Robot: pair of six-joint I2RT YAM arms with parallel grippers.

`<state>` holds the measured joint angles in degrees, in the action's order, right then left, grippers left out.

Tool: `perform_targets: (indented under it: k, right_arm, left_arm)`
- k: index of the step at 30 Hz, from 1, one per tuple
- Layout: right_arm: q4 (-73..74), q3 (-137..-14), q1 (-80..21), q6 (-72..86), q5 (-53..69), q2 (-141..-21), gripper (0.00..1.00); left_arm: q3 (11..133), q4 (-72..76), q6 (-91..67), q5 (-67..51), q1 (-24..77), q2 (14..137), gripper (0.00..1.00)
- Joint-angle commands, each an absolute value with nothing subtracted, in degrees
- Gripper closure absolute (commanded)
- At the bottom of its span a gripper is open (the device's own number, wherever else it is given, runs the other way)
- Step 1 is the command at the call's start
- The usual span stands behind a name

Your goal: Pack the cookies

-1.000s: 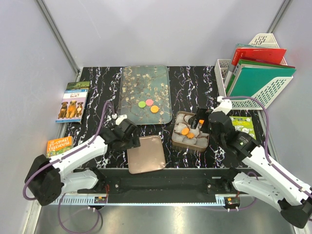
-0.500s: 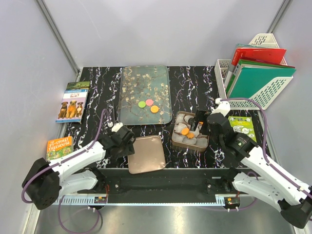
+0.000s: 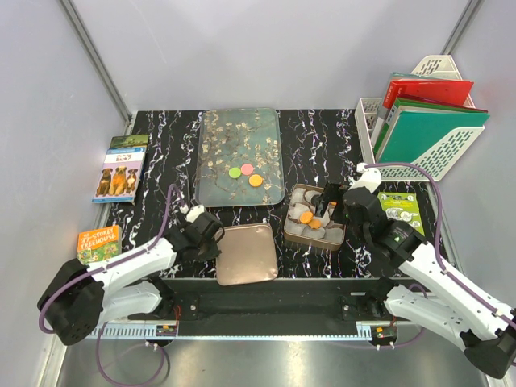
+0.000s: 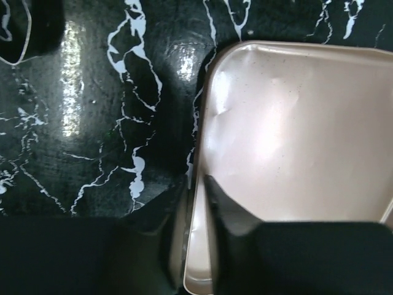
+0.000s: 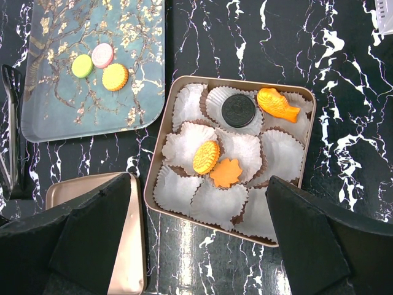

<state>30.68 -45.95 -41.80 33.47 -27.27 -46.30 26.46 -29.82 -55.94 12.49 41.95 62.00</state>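
Three cookies lie on the floral tray (image 3: 234, 137): a green one (image 5: 82, 65), a pink one (image 5: 102, 55) and an orange one (image 5: 115, 77). The square tin (image 5: 153, 166), lined with white wrappers, holds a dark brown cookie (image 5: 233, 109), an orange fish (image 5: 277, 104), an orange round (image 5: 206, 157) and an orange flower (image 5: 226, 173). My right gripper (image 5: 198, 181) hangs open over the tin's near side. The rose-gold lid (image 4: 295, 135) lies flat left of the tin. My left gripper (image 4: 198, 181) is shut on the lid's left rim, one finger on each side.
Three books (image 3: 119, 168) (image 3: 98, 242) lie along the left edge. A white file rack with folders (image 3: 423, 117) stands at the back right, with a green leaflet (image 3: 401, 208) in front of it. Black tongs (image 5: 11, 123) lie beside the tray's left edge.
My left gripper has closed onto the lid's left rim and drawn nearer. The lid has shifted slightly to the right. The right gripper stays open over the tin.
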Motion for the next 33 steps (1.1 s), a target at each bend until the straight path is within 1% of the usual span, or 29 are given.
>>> perform_targets:
  k: [1,3,7,12,15,19,23,28,33]
  right_arm:
    - [28.6,-46.0,-41.7,33.4,-27.3,-46.4,0.0]
    - [28.7,-46.1,-41.7,33.5,-27.3,-46.6,0.0]
    - [28.8,-46.6,-41.7,33.2,-27.4,-46.9,0.0]
    - [28.9,-47.1,-41.7,33.0,-27.3,-46.9,0.0]
    - [28.9,-47.8,-41.7,32.5,-27.2,-46.8,0.0]
    - [28.9,-49.0,-41.7,31.9,-27.2,-46.9,0.0]
    - [28.9,-50.0,-41.7,31.4,-27.7,-46.6,0.0]
    - [28.9,-50.6,-41.7,31.0,-27.1,-46.3,0.0]
    - [29.3,-52.8,-41.7,30.9,-26.7,-46.0,0.0]
  left_arm:
    - [24.3,-28.6,-56.3,10.8,42.2,63.6,0.85]
    - [24.6,-28.6,-56.0,10.5,42.1,64.1,0.91]
    - [25.5,-30.1,-55.5,11.1,42.2,63.9,1.0]
    - [28.6,-35.4,-54.6,13.4,42.2,60.1,1.0]
    - [33.0,-40.2,-53.4,15.4,42.3,56.5,1.0]
    - [42.2,-45.7,-51.0,19.4,42.5,52.8,1.0]
    - [49.1,-48.8,-48.3,22.1,42.5,52.5,1.0]
    - [55.5,-47.7,-43.0,27.8,42.6,54.9,1.0]
    - [59.7,-39.6,-35.4,35.6,42.5,58.9,1.0]
